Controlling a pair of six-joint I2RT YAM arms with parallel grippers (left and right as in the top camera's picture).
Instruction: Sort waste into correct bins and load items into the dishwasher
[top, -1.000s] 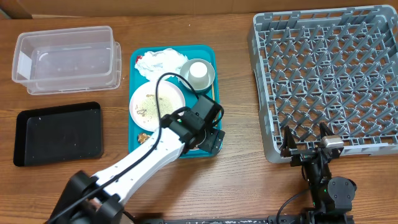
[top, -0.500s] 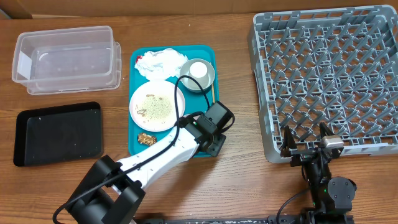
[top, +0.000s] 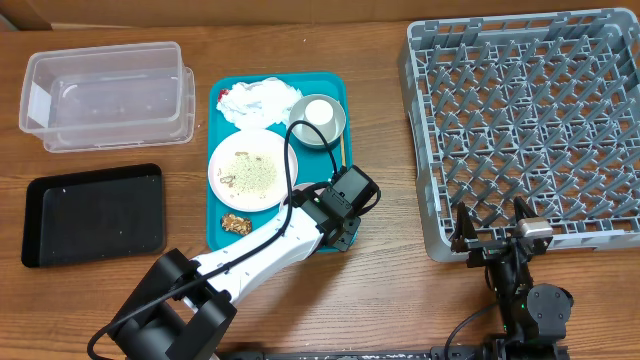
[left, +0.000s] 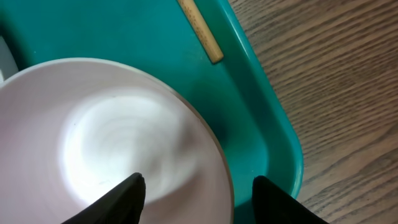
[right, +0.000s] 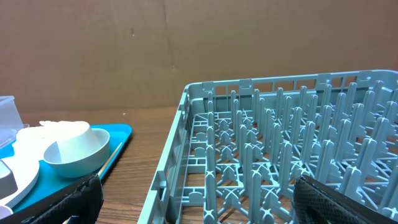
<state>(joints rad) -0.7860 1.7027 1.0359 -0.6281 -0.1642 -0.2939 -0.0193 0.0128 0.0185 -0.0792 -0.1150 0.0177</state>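
My left gripper (top: 342, 228) is open over the near right corner of the teal tray (top: 222, 92). In the left wrist view its fingers (left: 199, 193) straddle the right rim of a white round plate (left: 112, 143); the arm hides this plate from overhead. Another white plate (top: 252, 170) with rice-like grains lies mid-tray, with brown bits (top: 234, 222) below it. Crumpled napkins (top: 258, 98) lie at the far left of the tray. The small cup (top: 318, 112) sits in the grey-rimmed bowl (top: 299, 128). My right gripper (top: 493, 235) is open and empty at the front edge of the grey rack (top: 530, 120).
The clear tub (top: 108, 95) and the black tray (top: 95, 213) stand left of the teal tray. A wooden stick (top: 340, 150) lies along the tray's right edge, also in the left wrist view (left: 200, 30). The right wrist view shows the rack (right: 280, 149) and bowl (right: 78, 152).
My left gripper has come down at the tray's near right corner. The right arm has not moved.
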